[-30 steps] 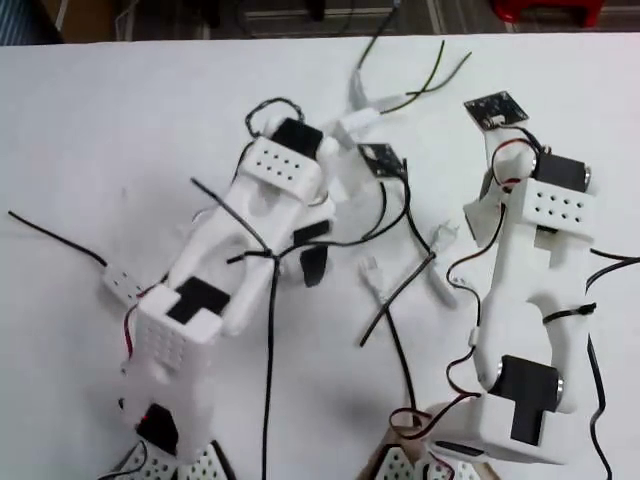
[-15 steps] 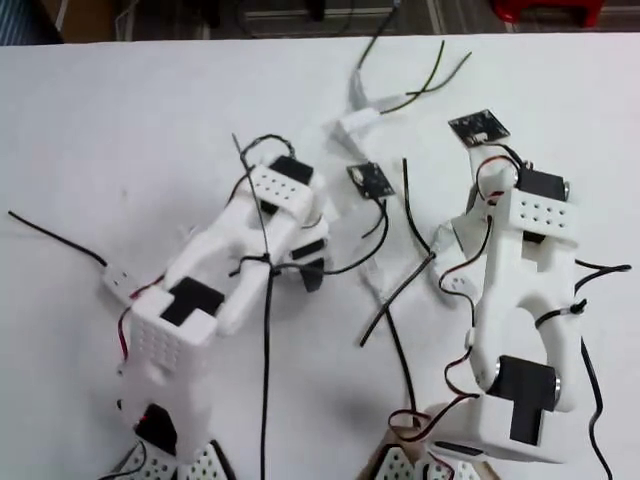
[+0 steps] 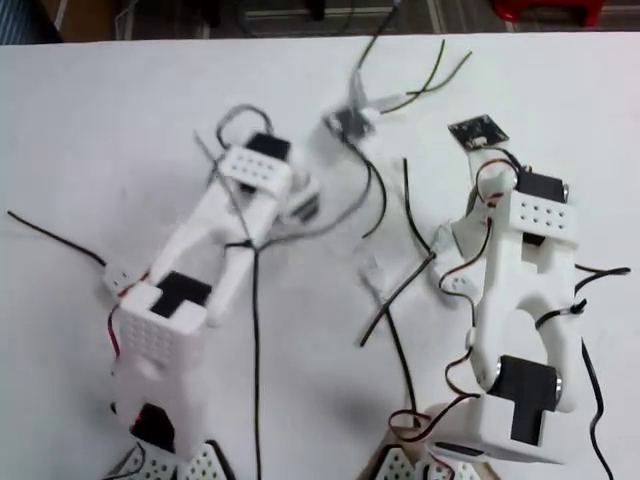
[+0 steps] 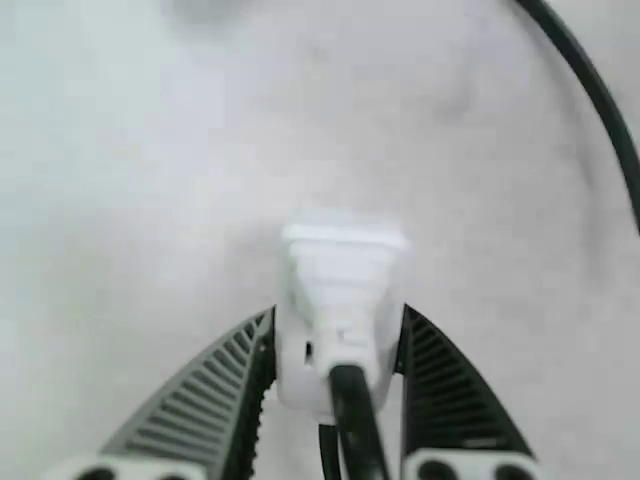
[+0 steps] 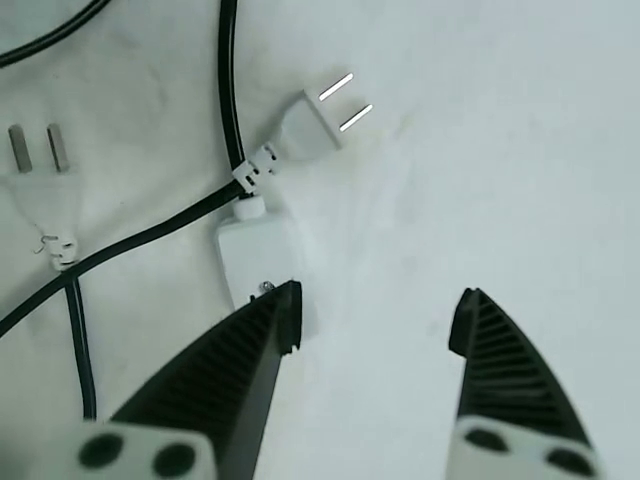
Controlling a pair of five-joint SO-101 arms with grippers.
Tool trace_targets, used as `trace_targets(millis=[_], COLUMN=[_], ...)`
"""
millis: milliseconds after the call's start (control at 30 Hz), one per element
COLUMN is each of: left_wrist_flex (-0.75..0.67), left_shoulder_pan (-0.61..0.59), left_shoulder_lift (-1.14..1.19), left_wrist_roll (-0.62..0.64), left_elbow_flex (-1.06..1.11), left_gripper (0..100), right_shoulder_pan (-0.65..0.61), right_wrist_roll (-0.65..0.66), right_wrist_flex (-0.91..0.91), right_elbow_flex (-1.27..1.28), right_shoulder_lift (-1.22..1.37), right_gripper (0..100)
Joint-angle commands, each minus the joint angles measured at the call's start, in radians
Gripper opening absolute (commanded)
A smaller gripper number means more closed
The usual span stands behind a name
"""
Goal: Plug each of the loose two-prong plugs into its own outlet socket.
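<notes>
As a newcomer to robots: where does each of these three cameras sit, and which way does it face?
High view: fixed above, looking down on the white table; both arms show.
Left wrist view: on that wrist, facing the table; left gripper grips a white connector.
Right wrist view: on that wrist, facing down at a loose plug; right gripper open.
Shared: all three show the table and black cables.

high: overhead, whole table (image 3: 80, 120) | wrists: close, looking down past fingers (image 4: 210, 390)

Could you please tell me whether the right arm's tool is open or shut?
Open: the right tool shows its fingers spread wide apart over the table, with nothing between them.
</notes>
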Motion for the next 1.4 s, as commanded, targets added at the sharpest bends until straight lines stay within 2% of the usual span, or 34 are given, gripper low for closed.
trace_targets(millis=[0, 167, 267, 467, 700, 833, 967, 1133, 1267, 1367], left_wrist_flex=[-0.095, -0.209, -0.189, -0.012, 0.281, 0.381, 0.318, 0.198, 0.275, 0.347], left_shoulder_pan=[-0.044, -0.085, -0.107, -0.107, -0.127, -0.168, -0.232, -0.297, -0.309, -0.346], left_shoulder_lift=[-0.056, 0.064, 0.202, 0.43, 0.604, 0.671, 0.674, 0.688, 0.667, 0.607], left_wrist_roll=[0.021, 0.021, 0.009, -0.061, -0.094, -0.091, -0.081, 0.025, 0.026, 0.028], left_elbow_flex=[-0.21, -0.334, -0.479, -0.844, -1.2, -1.407, -1.387, -1.387, -1.39, -1.393], left_gripper=[4, 12, 12, 8, 23, 22, 19, 19, 28, 29], right_shoulder_pan=[-0.012, 0.013, 0.025, 0.045, 0.051, 0.051, 0.051, 0.051, 0.051, 0.05], right_wrist_roll=[0.0, 0.0, 0.002, 0.008, 0.006, 0.006, 0.006, 0.005, 0.006, 0.003], right_wrist_flex=[-0.013, -0.01, -0.008, -0.008, 0.013, 0.016, 0.016, 0.015, 0.012, 0.01], right_elbow_flex=[0.02, 0.023, 0.023, 0.023, 0.023, 0.023, 0.023, 0.023, 0.023, 0.023], right_shoulder_lift=[-0.042, -0.042, -0.044, -0.048, -0.051, -0.051, -0.051, -0.051, -0.051, -0.051], right_gripper=[24.1, 24.1, 24.1, 24.2, 24.3, 24.3, 24.3, 24.3, 24.3, 24.3])
